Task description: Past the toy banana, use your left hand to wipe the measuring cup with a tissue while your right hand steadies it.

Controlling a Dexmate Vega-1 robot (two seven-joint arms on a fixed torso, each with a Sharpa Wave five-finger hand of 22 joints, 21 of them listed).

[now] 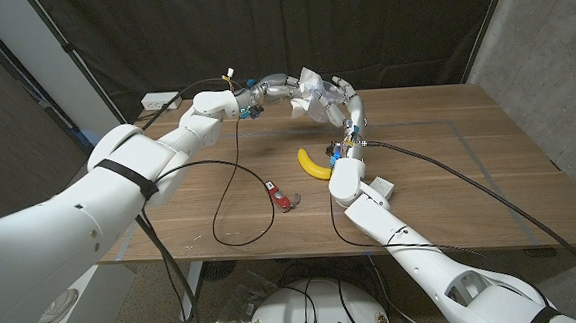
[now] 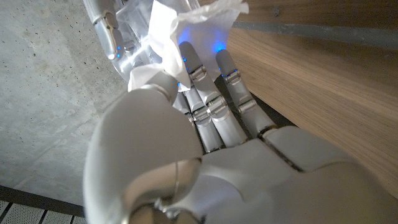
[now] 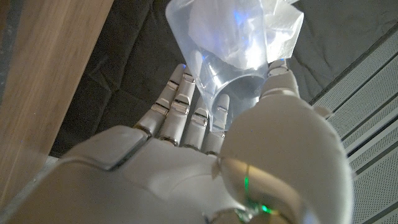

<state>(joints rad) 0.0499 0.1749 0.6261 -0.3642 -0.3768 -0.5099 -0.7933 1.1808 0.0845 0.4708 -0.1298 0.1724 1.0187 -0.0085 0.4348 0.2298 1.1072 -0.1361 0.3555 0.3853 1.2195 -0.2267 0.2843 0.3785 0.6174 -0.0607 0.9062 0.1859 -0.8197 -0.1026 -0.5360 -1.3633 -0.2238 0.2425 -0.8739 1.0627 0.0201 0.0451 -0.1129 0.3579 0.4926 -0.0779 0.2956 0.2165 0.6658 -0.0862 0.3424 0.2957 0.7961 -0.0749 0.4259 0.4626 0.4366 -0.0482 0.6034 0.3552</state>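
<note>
Tissue point(image 1: 313, 83) in left robot hand point(image 1: 281, 84) against measuring cup point(image 3: 239, 53); right robot hand point(image 1: 342, 100) grips cup.

Both arms are reaching across the table, their hands meeting raised at the far side. The left hand point(image 1: 275, 85) is pressing a tissue point(image 1: 312, 84) with its fingers point(image 2: 211, 93). The right hand point(image 1: 344, 100) is curling around the clear measuring cup point(image 3: 227, 68), gripping it.

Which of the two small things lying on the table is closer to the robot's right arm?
The yellow toy banana. It lies right beside the right forearm, while the small red and silver object sits farther toward the table's front edge, near the black cable.
</note>
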